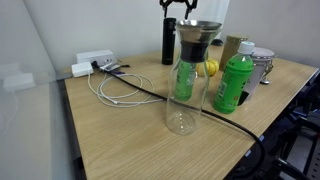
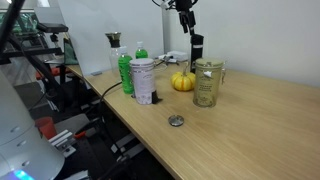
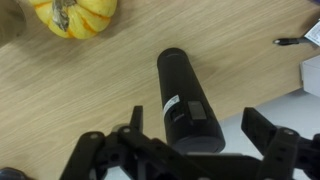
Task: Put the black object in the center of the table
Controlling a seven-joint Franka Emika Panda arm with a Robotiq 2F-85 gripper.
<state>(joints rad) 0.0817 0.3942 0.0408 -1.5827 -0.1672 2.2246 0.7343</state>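
Note:
The black object [image 1: 168, 42] is a slim matte black cylinder standing upright near the far edge of the light wood table [image 1: 120, 135]. It also shows in an exterior view [image 2: 197, 48] behind a glass jar. My gripper [image 1: 178, 8] hangs just above its top in both exterior views [image 2: 186, 17]. In the wrist view the gripper [image 3: 198, 128] is open, its two fingers on either side of the cylinder's top [image 3: 185, 100] with gaps on both sides. It holds nothing.
A glass carafe with a dark funnel [image 1: 185, 90] stands mid-table, with a green bottle [image 1: 233, 82] and a yellow pumpkin [image 1: 211, 68] beside it. A thick black cable [image 1: 150, 95], a white cable [image 1: 112, 88] and a power strip [image 1: 92, 62] lie nearby. A small round cap [image 2: 176, 121] lies apart.

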